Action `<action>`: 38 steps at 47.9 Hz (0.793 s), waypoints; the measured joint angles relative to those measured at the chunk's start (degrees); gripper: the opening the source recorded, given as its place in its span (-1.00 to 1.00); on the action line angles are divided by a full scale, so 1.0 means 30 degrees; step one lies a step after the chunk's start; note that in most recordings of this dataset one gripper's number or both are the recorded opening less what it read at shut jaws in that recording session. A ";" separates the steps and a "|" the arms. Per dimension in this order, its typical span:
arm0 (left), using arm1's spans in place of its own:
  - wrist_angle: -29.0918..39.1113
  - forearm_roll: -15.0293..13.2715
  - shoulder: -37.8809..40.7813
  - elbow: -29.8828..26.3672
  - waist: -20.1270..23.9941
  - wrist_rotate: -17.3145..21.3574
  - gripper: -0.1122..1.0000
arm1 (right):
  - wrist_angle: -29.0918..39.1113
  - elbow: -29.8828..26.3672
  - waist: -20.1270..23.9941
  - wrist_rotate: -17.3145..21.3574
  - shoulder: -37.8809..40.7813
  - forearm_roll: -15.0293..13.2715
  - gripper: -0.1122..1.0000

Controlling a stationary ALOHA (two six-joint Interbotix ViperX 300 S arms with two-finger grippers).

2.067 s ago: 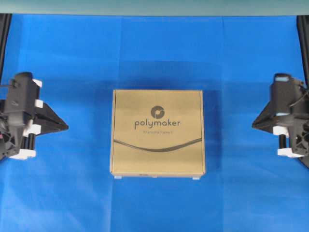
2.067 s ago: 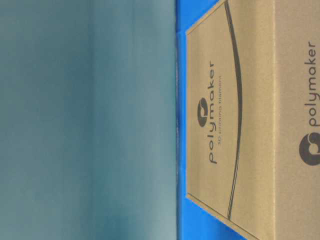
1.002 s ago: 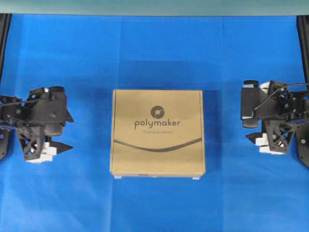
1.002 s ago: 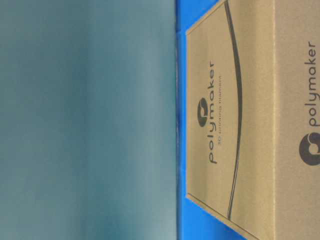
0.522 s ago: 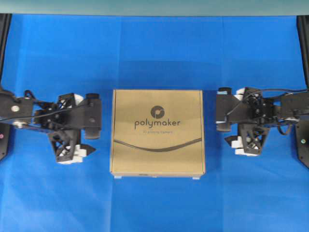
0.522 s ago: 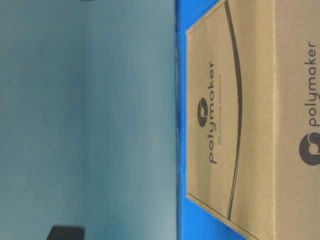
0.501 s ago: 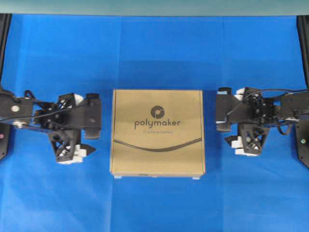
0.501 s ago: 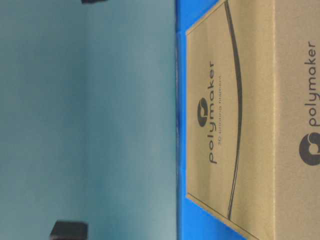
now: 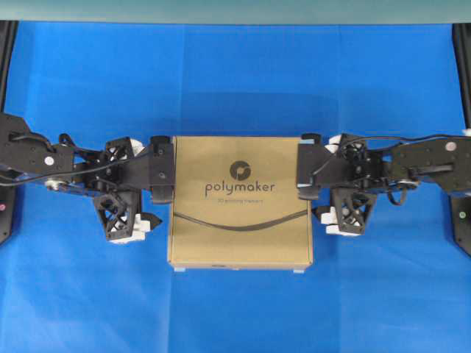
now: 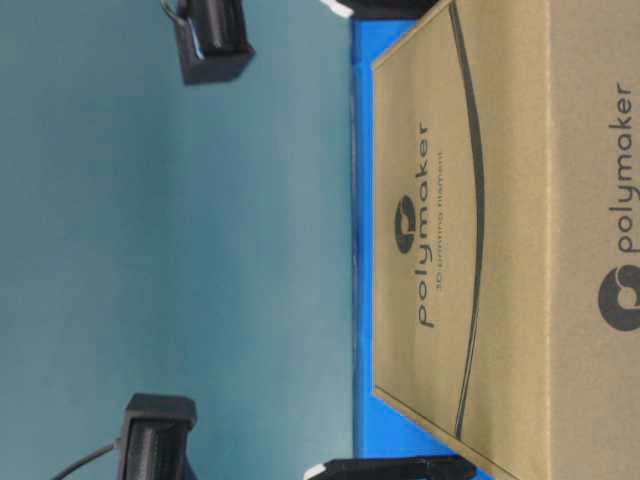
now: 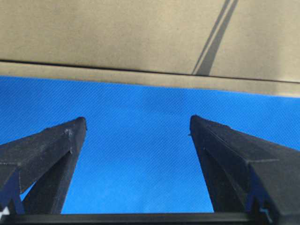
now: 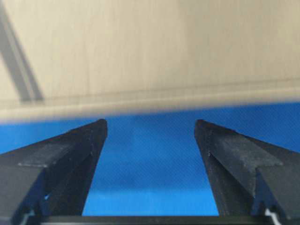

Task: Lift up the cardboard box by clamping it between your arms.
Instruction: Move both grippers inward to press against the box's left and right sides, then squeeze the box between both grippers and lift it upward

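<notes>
The flat tan cardboard box (image 9: 240,202) with "polymaker" lettering lies flat in the middle of the blue cloth. Both black arms reach in level with it. My left gripper (image 9: 156,197) is at its left side, and my right gripper (image 9: 313,195) is at its right side. In the left wrist view my left gripper (image 11: 137,121) is open, with a strip of blue cloth between its tips and the box (image 11: 117,33). My right gripper (image 12: 150,123) is also open and empty, its tips just short of the box (image 12: 154,47). In the table-level view the box (image 10: 500,250) fills the right half.
Blue cloth (image 9: 235,81) covers the whole table, with a teal wall (image 10: 150,250) behind it. Black frame posts (image 9: 6,59) stand at the far left and far right (image 9: 462,59). Two small white tabs (image 9: 180,270) stick out under the box's front edge.
Both arms have swung in from the table's outer edges to the box's left and right sides. The box has not moved and both grippers have stayed open.
</notes>
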 measured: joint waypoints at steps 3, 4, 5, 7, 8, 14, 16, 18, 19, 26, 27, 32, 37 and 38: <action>-0.0029 0.0000 0.0264 -0.0146 0.0029 0.0029 0.75 | 0.0000 -0.0205 0.0029 0.0000 0.0293 0.0000 0.99; 0.0000 0.0000 0.0381 -0.0234 0.0029 0.0029 0.75 | 0.0000 -0.0293 0.0059 0.0000 0.0439 -0.0029 0.99; -0.0029 0.0000 0.0469 -0.0293 0.0029 0.0000 0.75 | 0.0000 -0.0381 0.0088 0.0000 0.0527 -0.0029 0.99; -0.0029 0.0000 0.0645 -0.0410 0.0029 0.0000 0.75 | 0.0000 -0.0469 0.0146 0.0029 0.0674 0.0000 0.99; -0.0029 -0.0029 0.0674 -0.0469 0.0029 0.0000 0.75 | 0.0000 -0.0527 0.0176 0.0000 0.0732 0.0000 0.99; 0.0000 -0.0029 0.0996 -0.0791 0.0029 0.0146 0.75 | -0.0088 -0.0732 0.0264 0.0029 0.0938 0.0000 0.99; 0.0000 0.0000 0.1055 -0.0850 0.0029 0.0146 0.75 | -0.0088 -0.0732 0.0293 0.0029 0.0967 0.0000 0.99; 0.0000 0.0000 0.1113 -0.0908 0.0059 0.0117 0.75 | -0.0088 -0.0762 0.0293 0.0029 0.1025 0.0000 0.99; 0.0000 0.0029 0.1143 -0.0908 0.0059 0.0146 0.75 | -0.0088 -0.0762 0.0293 0.0029 0.1025 0.0000 0.99; 0.0000 0.0059 0.1172 -0.0996 0.0029 0.0586 0.75 | -0.0088 -0.0762 0.0322 0.0029 0.1025 0.0000 0.99; 0.0000 0.0059 0.1172 -0.0996 0.0059 0.0645 0.75 | -0.0088 -0.0762 0.0293 0.0029 0.1025 0.0000 0.99; 0.0059 0.0117 0.1230 -0.1143 0.0059 0.0762 0.75 | -0.0088 -0.0762 0.0322 0.0000 0.1025 0.0000 0.99; 0.0117 0.0176 0.1289 -0.1348 0.0059 0.0762 0.75 | -0.0059 -0.0762 0.0322 -0.0059 0.1025 0.0000 0.99; 0.0117 0.0176 0.1318 -0.1348 0.0059 0.0762 0.75 | -0.0059 -0.0732 0.0322 -0.0117 0.1025 -0.0029 0.99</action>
